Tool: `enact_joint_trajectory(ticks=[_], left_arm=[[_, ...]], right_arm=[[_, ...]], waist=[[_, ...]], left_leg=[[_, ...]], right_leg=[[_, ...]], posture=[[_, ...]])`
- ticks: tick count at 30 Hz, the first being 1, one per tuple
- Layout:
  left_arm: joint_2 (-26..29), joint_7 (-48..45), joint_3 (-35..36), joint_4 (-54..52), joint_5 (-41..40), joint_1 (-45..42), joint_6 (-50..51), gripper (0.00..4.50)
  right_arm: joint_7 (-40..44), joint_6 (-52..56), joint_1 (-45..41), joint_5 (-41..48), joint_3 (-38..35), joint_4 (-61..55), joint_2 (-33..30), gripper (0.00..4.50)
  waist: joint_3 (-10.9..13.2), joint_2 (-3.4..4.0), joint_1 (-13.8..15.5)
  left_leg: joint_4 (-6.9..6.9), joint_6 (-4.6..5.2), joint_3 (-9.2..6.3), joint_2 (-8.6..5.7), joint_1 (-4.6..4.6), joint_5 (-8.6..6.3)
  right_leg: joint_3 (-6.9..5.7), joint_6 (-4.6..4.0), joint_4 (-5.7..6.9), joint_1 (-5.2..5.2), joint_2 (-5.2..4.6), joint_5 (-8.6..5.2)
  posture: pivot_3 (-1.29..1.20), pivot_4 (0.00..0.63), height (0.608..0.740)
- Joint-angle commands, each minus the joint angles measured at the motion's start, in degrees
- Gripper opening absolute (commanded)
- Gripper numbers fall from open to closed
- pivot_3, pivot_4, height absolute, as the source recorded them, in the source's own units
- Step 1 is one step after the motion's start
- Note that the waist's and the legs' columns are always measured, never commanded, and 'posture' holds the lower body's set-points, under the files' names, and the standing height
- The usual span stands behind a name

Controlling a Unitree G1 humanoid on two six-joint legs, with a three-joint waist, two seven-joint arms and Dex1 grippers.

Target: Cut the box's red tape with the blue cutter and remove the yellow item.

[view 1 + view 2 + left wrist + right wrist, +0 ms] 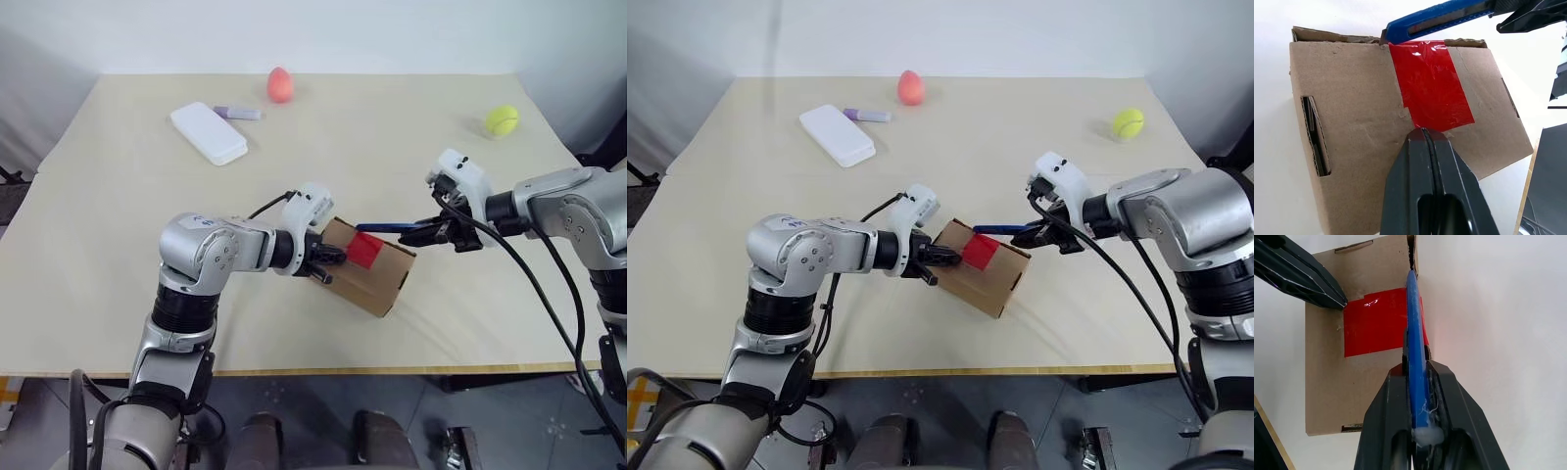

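The brown cardboard box (382, 279) lies tilted on the table in front of me, with the red tape (364, 250) across its top seam. My left gripper (336, 257) is shut, and its tips (1422, 132) press on the box at the near edge of the tape. My right gripper (419, 228) is shut on the blue cutter (387, 227). The cutter reaches over the box from the right, and its tip (1411, 274) rests at the box's edge beside the tape. The yellow item is in plain view.
At the back left of the table lie a white case (208, 132) and a purple marker (238, 113), with a pinkish egg shape (280, 85) behind them. A tennis ball (502, 120) sits at the back right. The table's front edge (323, 371) runs close below the box.
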Motion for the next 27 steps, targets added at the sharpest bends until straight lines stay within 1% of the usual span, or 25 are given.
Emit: enact_joint_trajectory(ticks=[1,6,12,22,27], left_arm=[[0.11,1.28,-2.06,1.28,1.64,1.48,1.37,0.00],[0.02,1.36,-1.92,1.23,1.66,1.53,1.50,0.00],[0.08,1.60,-1.59,1.00,1.68,1.70,1.74,0.00],[0.03,1.73,-1.22,1.06,1.81,1.96,1.89,0.00],[0.08,1.76,-1.03,1.05,1.84,2.03,1.90,0.00]], right_arm=[[-0.09,-0.76,0.30,-0.78,0.06,-0.86,0.06,0.17],[-0.37,-0.78,-0.08,-1.40,1.25,0.09,0.88,0.17],[1.44,-0.78,-0.63,-1.73,2.77,-0.14,0.20,0.17],[5.98,-0.44,-1.12,-2.32,5.54,-1.89,-4.75,0.17],[6.98,0.00,-1.33,-2.55,6.01,-2.55,-5.96,0.17]], waist=[[0.00,0.00,-0.01],[0.00,0.00,-0.02],[0.00,0.00,-0.04],[0.00,0.00,0.14],[0.00,0.00,0.11]], left_leg=[[0.00,0.00,0.00,0.00,0.00,0.00],[0.00,0.00,0.00,0.00,0.01,0.00],[0.01,0.00,0.01,0.00,0.06,0.00],[-0.03,0.00,0.01,0.00,0.02,0.00],[-0.05,0.01,0.02,0.00,0.02,-0.01]], right_leg=[[0.00,0.00,0.00,0.00,0.00,0.00],[0.00,0.00,0.00,0.01,0.00,0.00],[0.02,-0.01,0.02,0.04,0.00,0.00],[0.01,0.00,-0.09,0.03,0.00,0.01],[0.01,0.02,-0.14,0.03,0.00,0.02]], posture=[[0.00,0.150,0.740],[0.00,0.150,0.740],[0.00,0.150,0.740],[0.00,0.150,0.740],[0.00,0.150,0.740]])
